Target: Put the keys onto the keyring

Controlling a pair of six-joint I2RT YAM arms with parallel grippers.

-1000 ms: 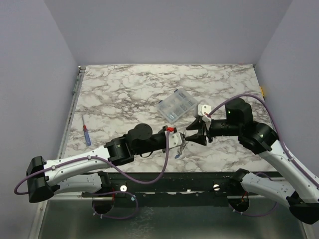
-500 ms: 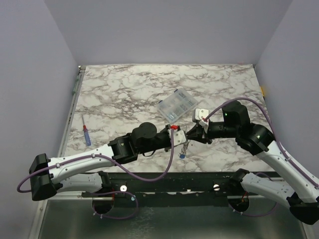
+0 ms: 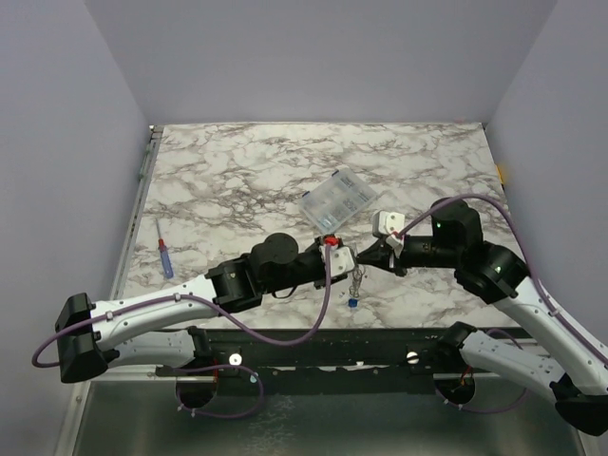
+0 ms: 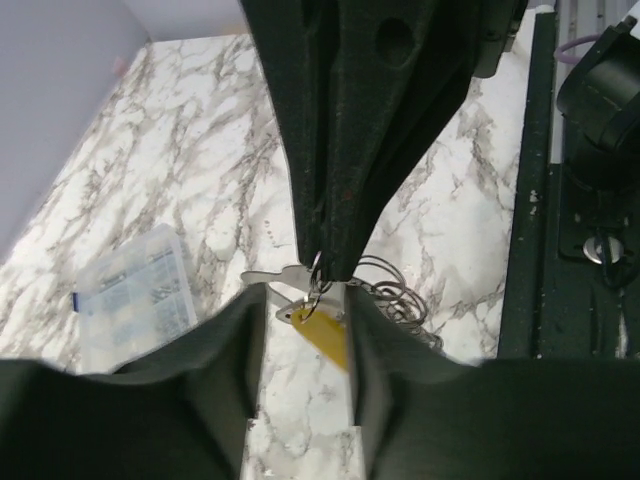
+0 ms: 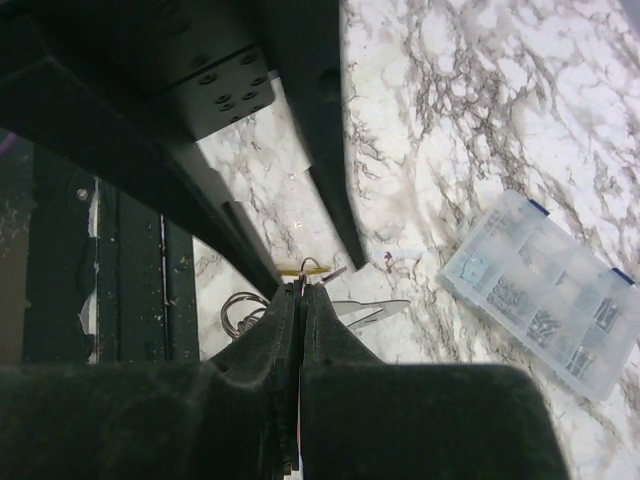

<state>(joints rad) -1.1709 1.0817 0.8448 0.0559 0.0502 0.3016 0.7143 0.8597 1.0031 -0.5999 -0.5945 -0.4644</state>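
My right gripper (image 3: 365, 261) is shut on a small loop of the silvery keyring (image 4: 318, 276) and holds it above the table. The ring's coils (image 4: 398, 296) hang beside it and dangle in the top view (image 3: 356, 281). The yellow key (image 4: 327, 333) hangs from that loop, between the fingertips of my left gripper (image 3: 349, 258), whose jaws stand apart around it. A silver blade (image 4: 268, 278) sticks out to the back. The blue key (image 3: 352, 302) hangs at the chain's low end. In the right wrist view the shut fingertips (image 5: 302, 288) meet the yellow key (image 5: 292, 270), seen edge-on.
The clear compartment box (image 3: 339, 199) lies just behind the grippers, also in the left wrist view (image 4: 130, 295) and the right wrist view (image 5: 545, 295). The blue-handled screwdriver (image 3: 165, 257) lies far left. The black frame rail (image 4: 560, 200) runs along the table's near edge.
The left gripper has hardly moved. The right wrist has drawn back a little. The chain and blue key now hang lower.
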